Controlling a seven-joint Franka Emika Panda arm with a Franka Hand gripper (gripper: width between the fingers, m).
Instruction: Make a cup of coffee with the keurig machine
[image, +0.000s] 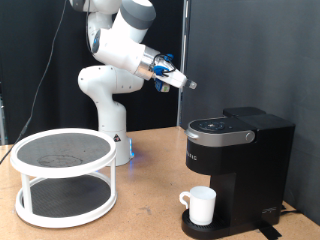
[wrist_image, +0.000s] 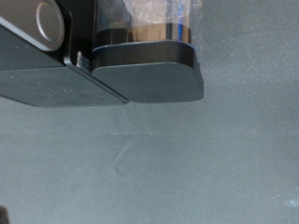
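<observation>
In the exterior view the gripper (image: 186, 84) is too small to tell how its fingers stand. The keurig machine (image: 238, 160) is not cut there; in the wrist view it is cut at 12 o'clock. The white logo is unreadable.

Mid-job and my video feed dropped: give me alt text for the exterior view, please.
The robot's gripper hangs in the air above the closed black keurig machine, touching nothing. A small white cup already stands on the machine's drip base. A white two-tier round rack sits on the wooden table at the exterior view's left.
</observation>
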